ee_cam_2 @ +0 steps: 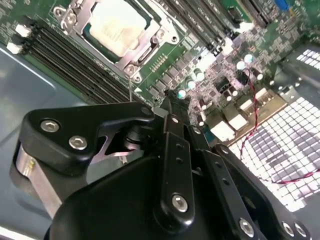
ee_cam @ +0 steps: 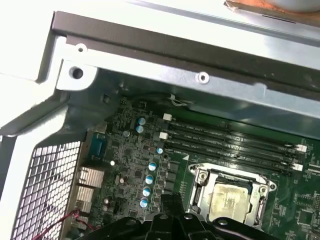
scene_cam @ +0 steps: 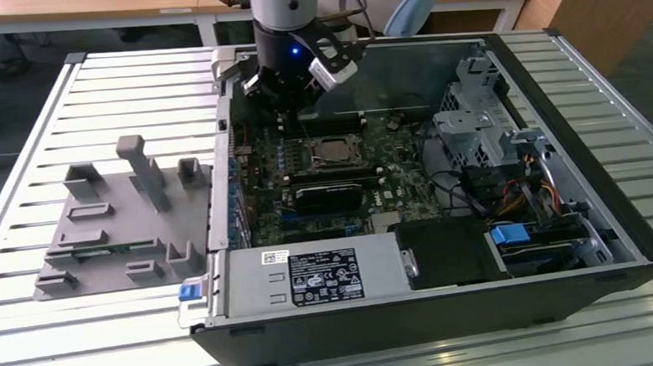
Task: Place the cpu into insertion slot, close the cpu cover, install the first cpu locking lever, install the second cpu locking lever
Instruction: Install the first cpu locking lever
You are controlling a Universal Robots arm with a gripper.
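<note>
A white slatted metal table (scene_cam: 131, 84) carries a large black computer case (scene_cam: 423, 320) lying on its side with the panel off, and a grey moulded plastic fixture (scene_cam: 117, 227) sits on the slats just beside it, on the exterior view's left. Inside the case lies a green motherboard (scene_cam: 403, 137), with a silver box-shaped power supply (scene_cam: 248, 279) along the near wall. The black two-fingered gripper (scene_cam: 289, 109) hangs from the arm over the far part of the board, its jaws drawn narrow together with nothing between them; in both wrist views the tips (ee_cam_2: 174, 96) (ee_cam: 172, 199) sit above the board near one corner of the socket, apart from it. The square black insertion slot (ee_cam_2: 91, 36) lies next to the long black memory slots (ee_cam: 225, 137). The thin silvery frame-shaped cpu cover (ee_cam_2: 152, 45) lies flat down over it. The small flat square cpu (ee_cam_2: 117, 25), pale metal-faced, sits in the slot and shows through the cover's window.
</note>
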